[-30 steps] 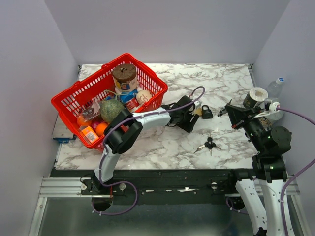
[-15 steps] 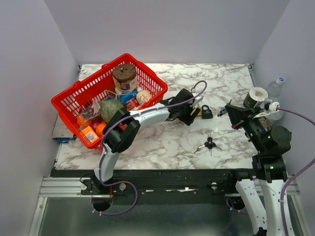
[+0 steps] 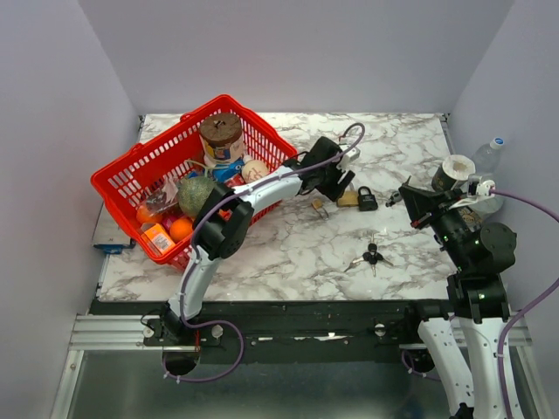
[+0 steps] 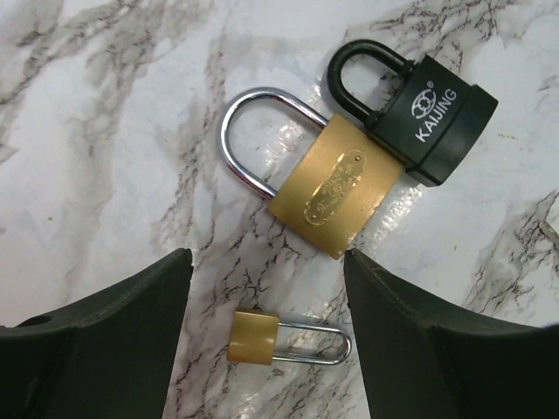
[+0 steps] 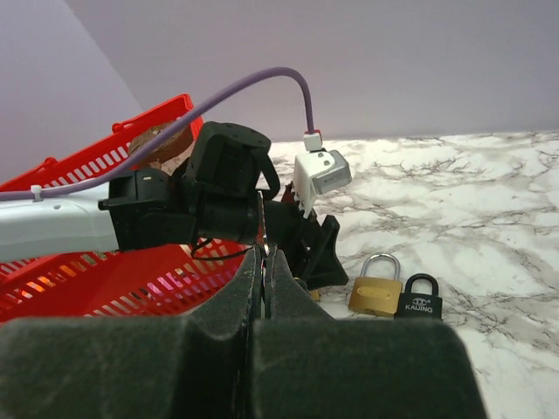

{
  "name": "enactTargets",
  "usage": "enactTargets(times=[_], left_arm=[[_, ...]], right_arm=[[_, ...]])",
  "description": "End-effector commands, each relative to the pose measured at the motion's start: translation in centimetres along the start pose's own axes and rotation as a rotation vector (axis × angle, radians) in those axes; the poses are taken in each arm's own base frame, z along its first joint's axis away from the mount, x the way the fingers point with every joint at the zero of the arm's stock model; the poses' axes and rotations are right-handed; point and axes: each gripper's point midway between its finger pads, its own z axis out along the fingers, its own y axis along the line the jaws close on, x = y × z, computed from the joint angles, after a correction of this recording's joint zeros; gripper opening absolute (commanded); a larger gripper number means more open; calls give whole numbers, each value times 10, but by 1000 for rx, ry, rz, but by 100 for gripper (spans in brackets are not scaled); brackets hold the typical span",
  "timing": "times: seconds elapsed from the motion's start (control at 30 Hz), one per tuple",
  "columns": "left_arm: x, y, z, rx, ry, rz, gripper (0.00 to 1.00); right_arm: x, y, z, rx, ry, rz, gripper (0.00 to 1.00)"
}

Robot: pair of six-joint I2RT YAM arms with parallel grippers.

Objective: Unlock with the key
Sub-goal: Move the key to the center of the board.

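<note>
Red basket (image 3: 131,162) w/ orange (image 3: 181,229), tin (image 3: 221,138), left gripper (image 4: 264,262) wide over brass padlock (image 4: 341,188), right gripper (image 5: 264,253) closed

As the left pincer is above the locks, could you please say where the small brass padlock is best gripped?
Probably its blocky body, from straight above: the small brass padlock lies flat on the marble under the open left pincer, its thin shackle along the closing line, so turn the wrist first.

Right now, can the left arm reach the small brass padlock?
Probably yes: the open left gripper hangs over the small brass padlock, framed between its fingers, apart from the large brass padlock.
</note>
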Motion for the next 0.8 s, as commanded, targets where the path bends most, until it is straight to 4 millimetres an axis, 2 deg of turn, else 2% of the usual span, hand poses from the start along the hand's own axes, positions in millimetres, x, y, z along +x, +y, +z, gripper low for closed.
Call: enactTargets(times=[0.0, 0.1, 0.27, 0.5, 0.57, 0.63, 0.77], left_arm=[[54, -5, 22, 50, 134, -33, 72], [66, -2, 23, 25, 151, -61, 66], [88, 9, 24, -46, 200, -71, 63], [109, 19, 15, -112, 268, -74, 51], [123, 14, 9, -100, 294, -86, 51], [127, 7, 5, -83, 285, -91, 50], [141, -18, -5, -31, 312, -85, 50]], right_arm=[[-3, 0, 1, 1, 0, -15, 1], [-3, 0, 1, -3, 1, -14, 1], [-3, 2, 0, -8, -3, -14, 1], [-7, 4, -3, -14, -16, -20, 1], [-8, 5, -4, -16, -20, -20, 1], [-9, 6, -5, -17, -23, -21, 1], [-9, 8, -6, -26, -24, -20, 1]])
